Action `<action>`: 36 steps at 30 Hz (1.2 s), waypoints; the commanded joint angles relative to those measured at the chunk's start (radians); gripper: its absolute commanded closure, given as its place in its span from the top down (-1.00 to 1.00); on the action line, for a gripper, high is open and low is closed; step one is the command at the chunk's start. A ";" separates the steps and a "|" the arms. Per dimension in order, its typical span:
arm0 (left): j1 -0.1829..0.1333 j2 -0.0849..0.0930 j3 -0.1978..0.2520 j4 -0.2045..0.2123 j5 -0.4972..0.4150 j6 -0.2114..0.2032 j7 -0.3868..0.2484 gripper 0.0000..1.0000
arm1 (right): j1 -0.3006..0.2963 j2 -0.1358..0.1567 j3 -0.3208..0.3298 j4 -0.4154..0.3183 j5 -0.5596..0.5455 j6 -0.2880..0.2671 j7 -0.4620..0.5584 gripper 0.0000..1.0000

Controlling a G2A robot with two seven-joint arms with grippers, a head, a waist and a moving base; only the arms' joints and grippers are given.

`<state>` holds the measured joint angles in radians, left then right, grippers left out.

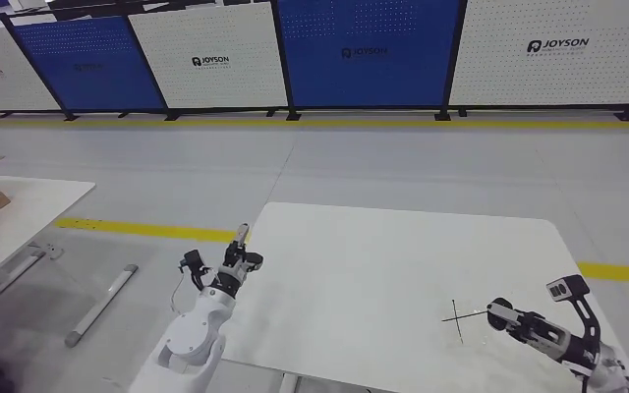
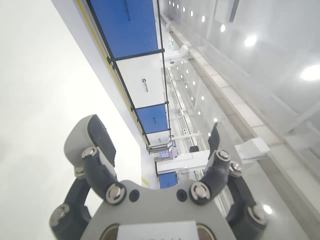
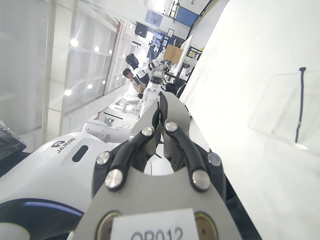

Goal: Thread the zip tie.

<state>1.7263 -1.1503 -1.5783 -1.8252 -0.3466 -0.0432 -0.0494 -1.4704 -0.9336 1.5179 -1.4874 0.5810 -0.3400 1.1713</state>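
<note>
Thin black plastic zip tie [image 1: 457, 329] lies flat at lower right of the frame on the white surface [image 1: 373, 285], apparently on a clear rectangular sheet [image 3: 270, 106]. A second thin dark strand [image 1: 472, 315] crosses it, running toward the right claw [image 1: 494, 310]. That claw is held well above the table, pads pressed together; can't tell if it pinches anything. Probably placed for the pick-up. Left claw [image 2: 156, 131] at lower left is spread wide and empty, well apart, likely waiting to take the tail.
</note>
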 commanded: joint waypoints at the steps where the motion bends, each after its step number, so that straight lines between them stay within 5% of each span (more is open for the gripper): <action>1: 0.007 0.000 0.030 -0.016 0.034 -0.012 -0.043 1.00 | 0.000 0.000 0.000 0.000 0.000 0.000 0.000 -1.00; 5: 0.002 -0.003 0.102 -0.021 0.082 -0.009 -0.110 1.00 | 0.000 0.000 0.000 0.000 0.000 0.000 0.000 -1.00; 10: -0.029 -0.007 0.191 0.020 0.171 -0.015 -0.155 1.00 | 0.000 0.000 0.000 0.000 0.000 0.000 0.000 -1.00; 20: -0.038 -0.009 0.194 0.034 0.178 -0.029 -0.135 1.00 | -0.003 -0.004 0.001 -0.012 0.023 0.000 -0.049 -1.00; 24: -0.029 -0.003 0.170 0.040 0.161 -0.063 -0.206 1.00 | -0.012 -0.018 -0.014 -0.060 0.026 0.000 -0.118 -1.00; 30: -0.035 -0.002 0.231 0.037 0.206 -0.081 -0.306 1.00 | -0.021 -0.050 -0.092 -0.126 -0.062 0.000 -0.242 -1.00; 36: -0.057 -0.009 0.272 0.046 0.220 -0.063 -0.259 1.00 | -0.021 -0.060 -0.112 -0.129 -0.092 0.000 -0.268 -1.00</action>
<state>1.6682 -1.1592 -1.3053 -1.7786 -0.1268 -0.1063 -0.3064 -1.4917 -0.9934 1.4053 -1.6165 0.4875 -0.3400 0.9019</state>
